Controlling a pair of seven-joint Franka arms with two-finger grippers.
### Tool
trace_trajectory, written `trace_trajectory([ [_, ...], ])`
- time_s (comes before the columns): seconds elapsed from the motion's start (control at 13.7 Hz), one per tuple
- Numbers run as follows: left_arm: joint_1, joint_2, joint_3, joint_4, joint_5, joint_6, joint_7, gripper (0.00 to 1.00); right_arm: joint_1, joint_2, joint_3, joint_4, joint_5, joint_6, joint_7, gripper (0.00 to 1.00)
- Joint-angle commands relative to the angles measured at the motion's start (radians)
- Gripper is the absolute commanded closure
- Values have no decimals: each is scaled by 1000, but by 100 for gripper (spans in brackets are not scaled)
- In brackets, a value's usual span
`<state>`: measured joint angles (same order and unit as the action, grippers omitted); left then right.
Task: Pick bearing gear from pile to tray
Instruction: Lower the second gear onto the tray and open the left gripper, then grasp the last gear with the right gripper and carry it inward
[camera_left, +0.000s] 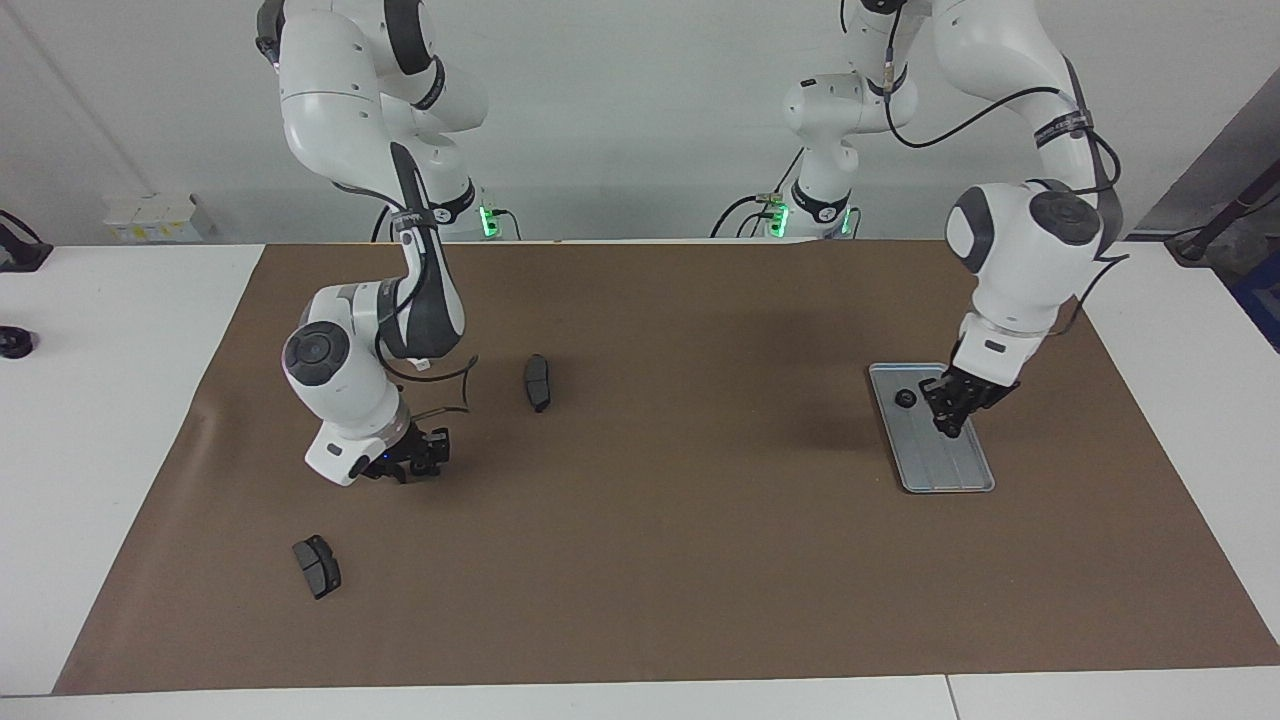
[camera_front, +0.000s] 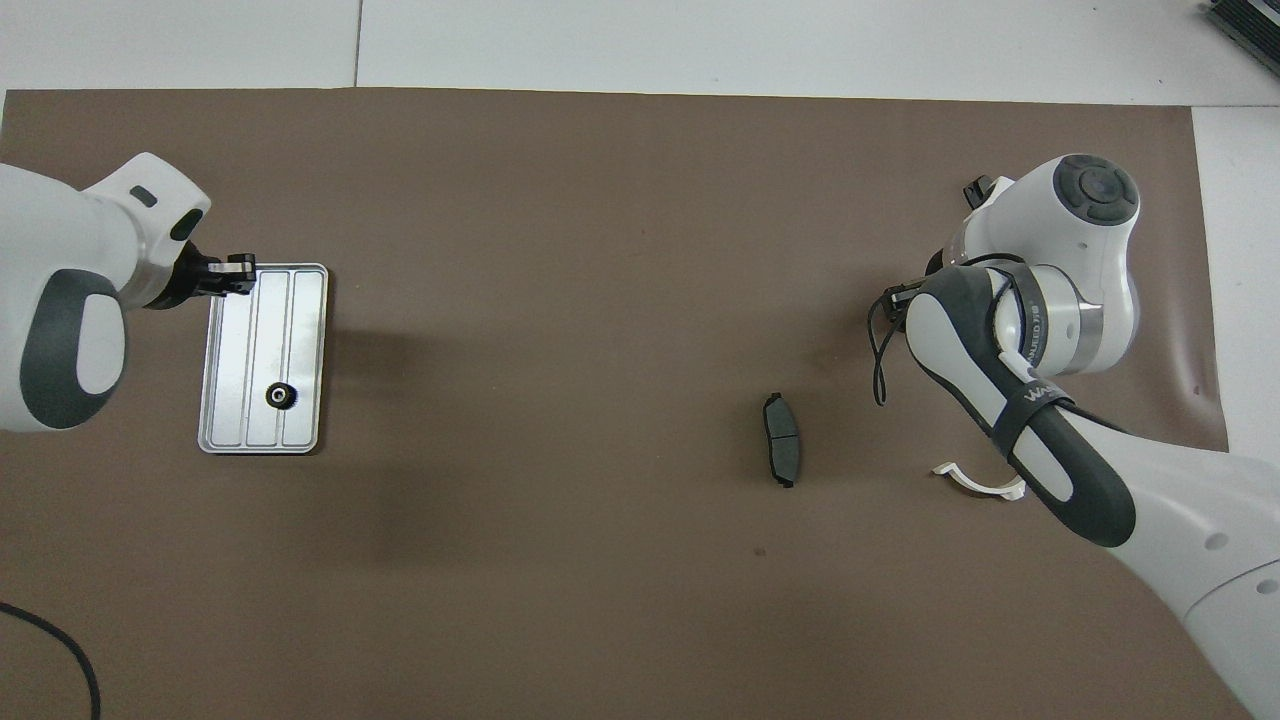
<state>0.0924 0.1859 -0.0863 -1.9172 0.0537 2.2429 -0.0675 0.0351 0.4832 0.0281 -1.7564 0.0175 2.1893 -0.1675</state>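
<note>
Clock hours taken the robots' way, twelve straight ahead. Half-ring (camera_front: 980, 482) lies nearest them on the surface (camera_left: 640, 560), with one pad (camera_left: 538, 382) at about its ten o'clock. The gear (camera_left: 905, 398) sits in the six o'clock half of the tray (camera_left: 945, 487). The left gripper (camera_left: 950, 418) hangs over the tray, closed; anything pinched in it I can't make out. The right gripper (camera_left: 415, 465) is low over the surface, open or closed I can't tell. A second pad (camera_left: 317, 566) lies at about its one o'clock.
</note>
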Motion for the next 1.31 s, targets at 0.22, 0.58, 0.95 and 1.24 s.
trace_trajectory([
  [0.22, 44, 12, -15, -189, -9, 222, 80, 100, -9, -32, 7, -43, -4, -16, -14, 58],
  [0.58, -19, 96, -15, -212, -9, 368, 28, 100, -9, -34, 7, -43, -4, -16, -15, 79],
  [0.95, -16, 99, -12, -194, -6, 359, 41, 0, 2, -28, 10, 3, -57, -14, -18, 97],
  [1.24, -13, 47, -13, -53, -6, 82, 41, 0, 98, -31, 22, 57, -37, 4, 11, 97],
])
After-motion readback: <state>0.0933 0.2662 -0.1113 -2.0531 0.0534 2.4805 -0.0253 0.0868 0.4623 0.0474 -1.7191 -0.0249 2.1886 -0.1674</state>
